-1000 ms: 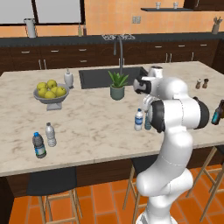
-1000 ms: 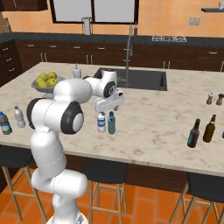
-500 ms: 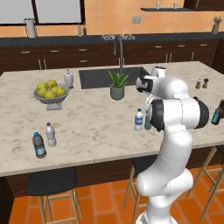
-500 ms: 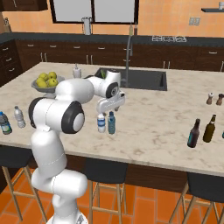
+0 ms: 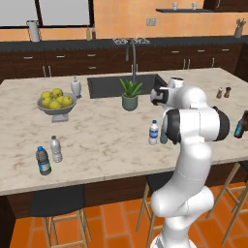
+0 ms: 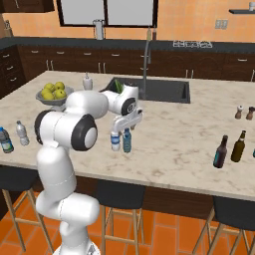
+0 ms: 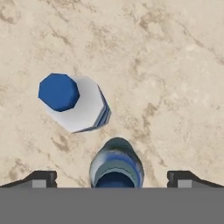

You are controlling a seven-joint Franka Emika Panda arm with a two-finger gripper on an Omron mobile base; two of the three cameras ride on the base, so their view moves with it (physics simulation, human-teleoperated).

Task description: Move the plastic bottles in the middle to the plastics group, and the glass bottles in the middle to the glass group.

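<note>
Two small plastic bottles stand side by side in the middle of the island. One is clear with a blue cap [image 7: 59, 91] [image 5: 153, 132] [image 6: 115, 141]. The other is blue-tinted with a dark cap [image 7: 116, 166] [image 6: 127, 140]. My gripper [image 6: 125, 121] [image 7: 112, 179] hangs open, pointing straight down over the blue-tinted bottle, whose top lies between the fingertips [image 7: 41, 178]. The plastics group, a dark green-labelled bottle [image 5: 43, 161] [image 6: 5, 141] and a pale clear one [image 5: 56, 148] [image 6: 21, 132], stands at the island's left end. The glass group's dark teal-labelled bottle [image 6: 220, 152] stands at the right, with a brown bottle [image 6: 238, 146] beside it.
A bowl of lemons [image 5: 56, 102], a white dispenser [image 5: 76, 87], a potted plant [image 5: 130, 95] and the sink [image 5: 126, 85] with its tap lie behind the bottles. Salt and pepper shakers [image 6: 244, 112] stand far right. Stools [image 6: 117, 194] line the near edge.
The hand has edged slightly sideways above the two middle bottles. The jaws stay open and the bottles have not moved.
</note>
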